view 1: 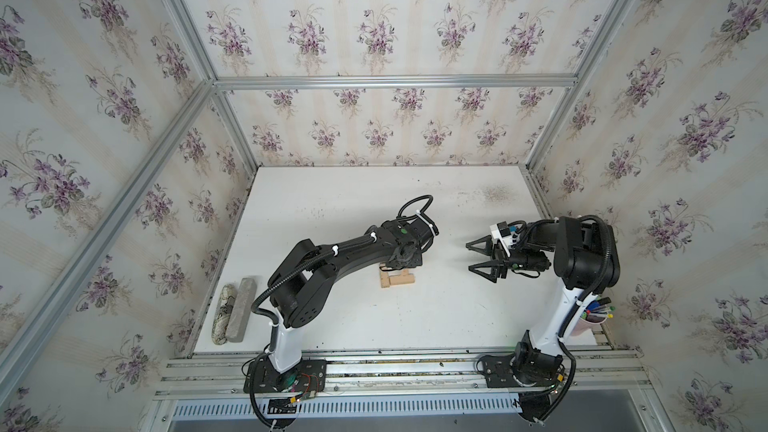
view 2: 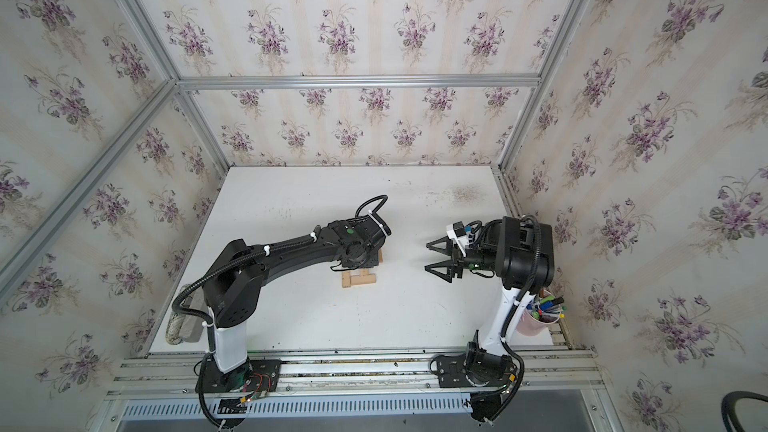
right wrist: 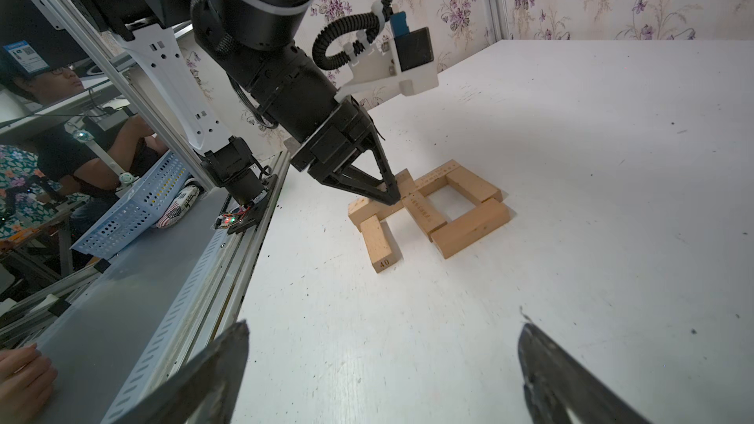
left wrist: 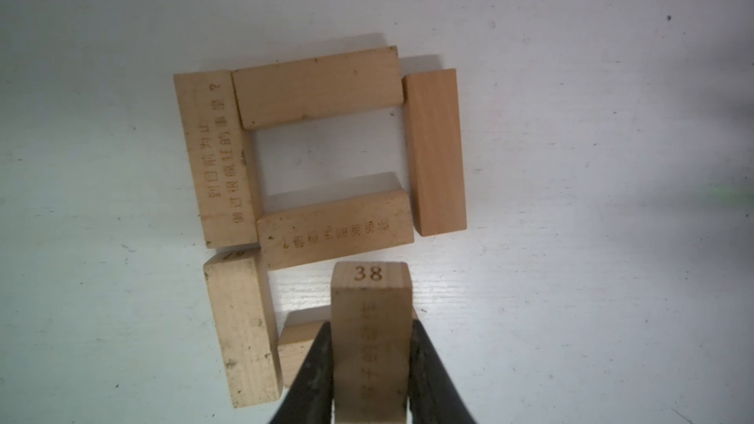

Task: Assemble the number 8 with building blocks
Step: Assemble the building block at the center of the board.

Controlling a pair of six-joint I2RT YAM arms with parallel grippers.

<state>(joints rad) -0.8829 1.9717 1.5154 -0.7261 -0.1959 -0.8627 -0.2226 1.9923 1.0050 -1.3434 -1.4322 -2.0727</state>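
Observation:
Tan building blocks (view 1: 397, 278) (view 2: 359, 278) lie mid-table under my left wrist. In the left wrist view four form a closed square: a plain crossbar (left wrist: 316, 87), two sides (left wrist: 216, 157) (left wrist: 434, 152) and an engraved crossbar (left wrist: 334, 230). A fifth block (left wrist: 240, 328) continues one side, and a sixth (left wrist: 296, 344) lies partly hidden behind my fingers. My left gripper (left wrist: 370, 324) (right wrist: 389, 193) is shut on a block (left wrist: 369, 287) marked 38, whose end is close to the engraved crossbar. My right gripper (view 1: 482, 257) (view 2: 438, 255) (right wrist: 383, 326) hangs open and empty to the right.
A grey stone-like bar (view 1: 243, 309) and a mottled oblong (view 1: 222, 313) lie at the white table's (view 1: 332, 209) left edge. A pink cup of pens (view 1: 594, 317) stands at the right front corner. Aluminium frame posts and floral walls enclose the table.

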